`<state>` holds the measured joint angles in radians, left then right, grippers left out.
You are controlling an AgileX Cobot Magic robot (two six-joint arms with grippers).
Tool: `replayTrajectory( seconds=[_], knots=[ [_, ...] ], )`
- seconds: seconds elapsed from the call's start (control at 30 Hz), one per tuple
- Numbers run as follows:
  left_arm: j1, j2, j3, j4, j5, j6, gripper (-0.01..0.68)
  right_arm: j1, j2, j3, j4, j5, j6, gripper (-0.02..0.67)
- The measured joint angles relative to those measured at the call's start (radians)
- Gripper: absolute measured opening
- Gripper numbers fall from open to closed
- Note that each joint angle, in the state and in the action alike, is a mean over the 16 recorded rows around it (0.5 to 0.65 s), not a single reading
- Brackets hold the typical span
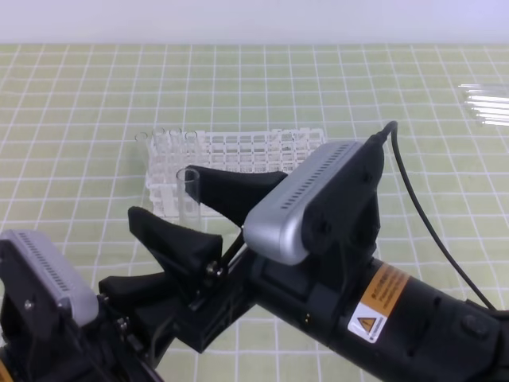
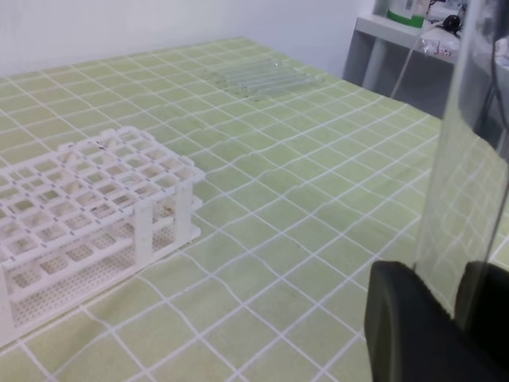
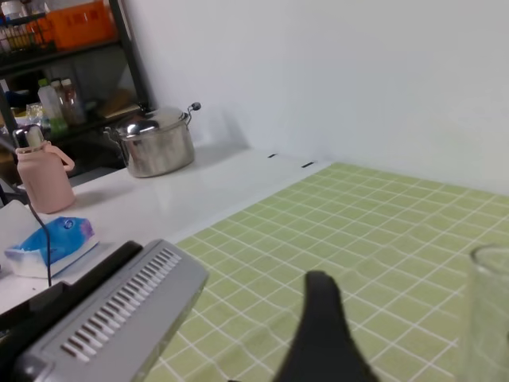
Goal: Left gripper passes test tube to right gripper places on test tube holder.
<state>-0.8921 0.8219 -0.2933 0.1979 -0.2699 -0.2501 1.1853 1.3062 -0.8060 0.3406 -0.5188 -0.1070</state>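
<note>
The clear test tube (image 1: 189,197) stands upright in the air in front of the white test tube holder (image 1: 254,151). In the left wrist view my left gripper (image 2: 441,280) is shut on the lower part of the test tube (image 2: 465,167), which rises out of the frame. My right gripper (image 1: 161,192) is open, one black finger on either side of the tube and neither touching it. The right wrist view shows one finger (image 3: 318,334) well left of the tube (image 3: 489,318). In the exterior view the left gripper's tips are hidden behind the right gripper's lower finger (image 1: 171,231).
Clear tubes (image 1: 163,137) stand in the holder's (image 2: 87,199) back left holes. Spare tubes (image 1: 487,103) lie on the green checked mat at the far right. A white counter beyond the mat carries a steel pot (image 3: 159,143), a pink bottle (image 3: 44,175) and a blue pack (image 3: 56,243).
</note>
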Motion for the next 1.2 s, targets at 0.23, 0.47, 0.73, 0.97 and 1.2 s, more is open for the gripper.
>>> replayTrajectory(
  seconds=[0.23, 0.47, 0.73, 0.97, 1.2],
  knots=[
    [0.000, 0.000, 0.000, -0.002, -0.002, -0.002, 0.004, 0.000, 0.000, 0.000, -0.009, -0.012, 0.013, 0.038],
    [0.000, 0.000, 0.000, -0.005, -0.008, -0.002, 0.004, 0.000, 0.000, 0.000, -0.026, -0.022, 0.036, 0.034],
    [0.000, 0.000, 0.000, -0.006, -0.013, -0.001, 0.003, 0.000, 0.000, 0.000, -0.038, -0.021, 0.053, 0.033],
    [0.000, 0.000, 0.000, 0.007, -0.010, 0.002, 0.003, 0.000, 0.003, 0.000, -0.037, -0.012, 0.054, 0.033],
    [0.000, 0.000, 0.000, 0.022, -0.004, 0.001, 0.004, 0.000, 0.009, 0.000, -0.035, -0.008, 0.055, 0.033]
  ],
)
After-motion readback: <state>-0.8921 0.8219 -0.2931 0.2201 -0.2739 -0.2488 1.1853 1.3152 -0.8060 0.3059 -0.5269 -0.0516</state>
